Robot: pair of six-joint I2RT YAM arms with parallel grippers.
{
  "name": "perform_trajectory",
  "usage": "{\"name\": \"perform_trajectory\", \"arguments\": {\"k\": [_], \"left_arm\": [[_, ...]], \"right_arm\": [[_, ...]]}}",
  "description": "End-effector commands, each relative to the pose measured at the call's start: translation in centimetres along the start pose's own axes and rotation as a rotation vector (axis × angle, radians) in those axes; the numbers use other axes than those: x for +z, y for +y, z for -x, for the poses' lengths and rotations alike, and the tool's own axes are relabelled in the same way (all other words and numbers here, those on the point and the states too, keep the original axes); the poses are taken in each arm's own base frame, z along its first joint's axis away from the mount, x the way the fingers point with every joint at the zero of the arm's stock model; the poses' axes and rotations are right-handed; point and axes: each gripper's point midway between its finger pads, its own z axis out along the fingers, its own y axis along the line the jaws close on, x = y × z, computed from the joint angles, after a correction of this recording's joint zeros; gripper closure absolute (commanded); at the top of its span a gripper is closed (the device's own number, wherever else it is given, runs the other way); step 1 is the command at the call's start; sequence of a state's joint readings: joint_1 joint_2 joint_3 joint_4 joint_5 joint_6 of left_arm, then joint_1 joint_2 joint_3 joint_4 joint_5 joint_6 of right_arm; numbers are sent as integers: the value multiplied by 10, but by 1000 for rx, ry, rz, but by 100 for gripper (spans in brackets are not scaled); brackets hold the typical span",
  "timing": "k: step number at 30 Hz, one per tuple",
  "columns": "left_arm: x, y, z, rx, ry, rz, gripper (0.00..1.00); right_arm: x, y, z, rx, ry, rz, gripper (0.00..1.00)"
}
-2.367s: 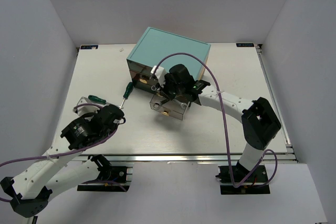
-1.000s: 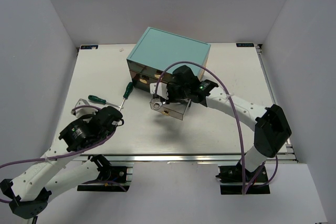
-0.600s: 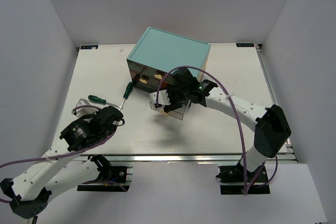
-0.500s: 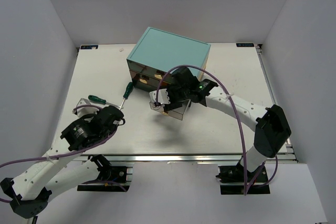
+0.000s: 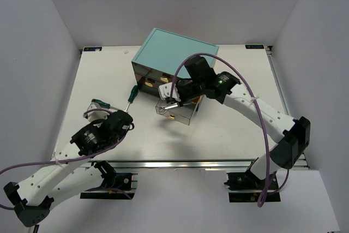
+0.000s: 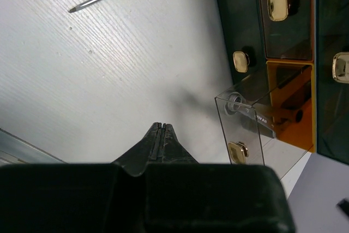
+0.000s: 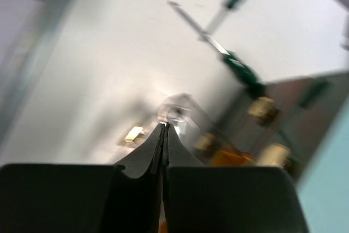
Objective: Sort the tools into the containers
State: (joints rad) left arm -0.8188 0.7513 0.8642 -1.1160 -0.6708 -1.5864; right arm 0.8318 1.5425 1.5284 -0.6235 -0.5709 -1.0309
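Both hands clenched, fingers pressed together; right arm reaches over the open drawer.
Right hand (image 7: 164, 126) hangs above the drawer (image 5: 185, 114), its view blurred; left hand (image 6: 162, 128) sits low at the near left, facing the chest (image 5: 177, 53). White table (image 5: 229, 129), plain grey walls. The clear drawer holds two wrenches (image 6: 248, 108). Two green screwdrivers (image 5: 131, 93) (image 5: 100, 103) lie on the table left of the chest.

Plain pale grey walls (image 5: 174, 4) enclose a white surface (image 5: 103, 75) on three sides, with a metal rail (image 5: 180, 163) along its near edge.
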Motion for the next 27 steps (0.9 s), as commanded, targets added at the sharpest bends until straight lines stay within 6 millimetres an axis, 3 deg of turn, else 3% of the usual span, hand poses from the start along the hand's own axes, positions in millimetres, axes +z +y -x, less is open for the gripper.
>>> {"name": "perform_trajectory", "arguments": {"k": [1,5,7,8,12,13,16,17,21,23,27], "left_arm": [[1,-4,-5,-28,22,-34,100],[2,1,-7,-18,28,-21,100],[2,2,-7,-12,27,-15,92],[1,2,-7,-7,28,-16,89],[2,-3,-8,39,31,-29,72],[2,-5,-8,52,33,-36,68],[4,-20,-18,137,65,-108,48],[4,-25,-22,154,78,-134,38],[7,-46,-38,195,125,-250,28],[9,-48,-42,196,129,-271,29],[9,-66,-40,176,105,-341,60]], "right_arm": [[6,83,8,117,-80,365,100],[26,105,-29,185,132,395,100],[37,93,-38,198,208,282,100],[42,99,-51,216,252,257,100],[55,67,-78,236,395,-5,100],[54,46,-88,228,448,-124,100],[38,10,-106,274,559,-375,100],[36,-3,-103,288,543,-449,100],[21,-24,-106,282,558,-616,100],[17,-25,-114,289,595,-661,100],[15,-20,-138,333,676,-688,100]]}}
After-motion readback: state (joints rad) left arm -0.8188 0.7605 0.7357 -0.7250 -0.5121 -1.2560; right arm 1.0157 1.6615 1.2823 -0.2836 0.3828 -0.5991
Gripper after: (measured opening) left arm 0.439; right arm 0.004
